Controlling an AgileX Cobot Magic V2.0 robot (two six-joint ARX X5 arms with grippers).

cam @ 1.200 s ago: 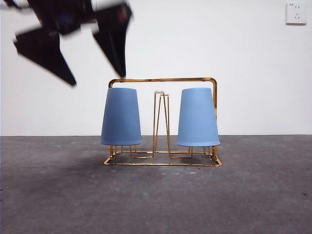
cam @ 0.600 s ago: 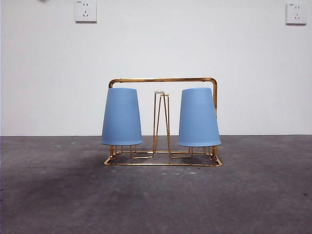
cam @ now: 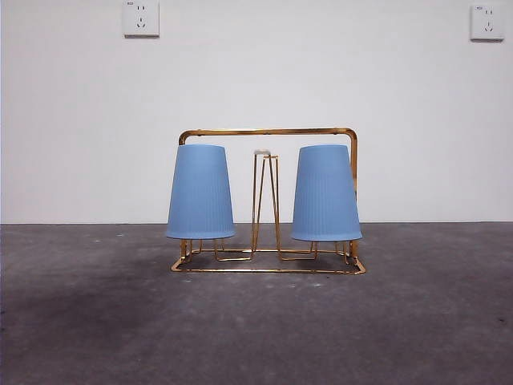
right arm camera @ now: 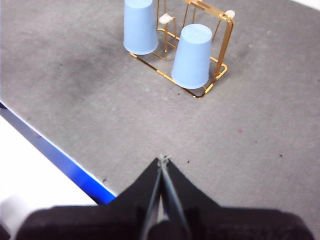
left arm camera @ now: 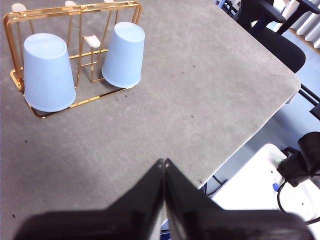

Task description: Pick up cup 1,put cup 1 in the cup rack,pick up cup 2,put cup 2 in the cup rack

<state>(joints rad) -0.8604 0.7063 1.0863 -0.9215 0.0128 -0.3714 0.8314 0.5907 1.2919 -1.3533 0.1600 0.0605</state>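
Gone from the front view is the dark arm that filled the upper left corner a second ago; a wall socket (cam: 140,18) now shows there, matching another socket (cam: 486,21) at the far right. Both blue cups sit upside down on the cup rack (cam: 268,131), which stands on the grey surface (cam: 256,329): cup 1 (cam: 200,192) at one end, cup 2 (cam: 325,193) at the other, with a bare pair of prongs between them. Only the wrist views show the arms. The left gripper (left arm camera: 164,162) is clenched, jaws meeting at the tips, well apart from the rack and holding nothing. The right gripper (right arm camera: 162,159) is likewise closed and empty, near the surface's blue-edged border.
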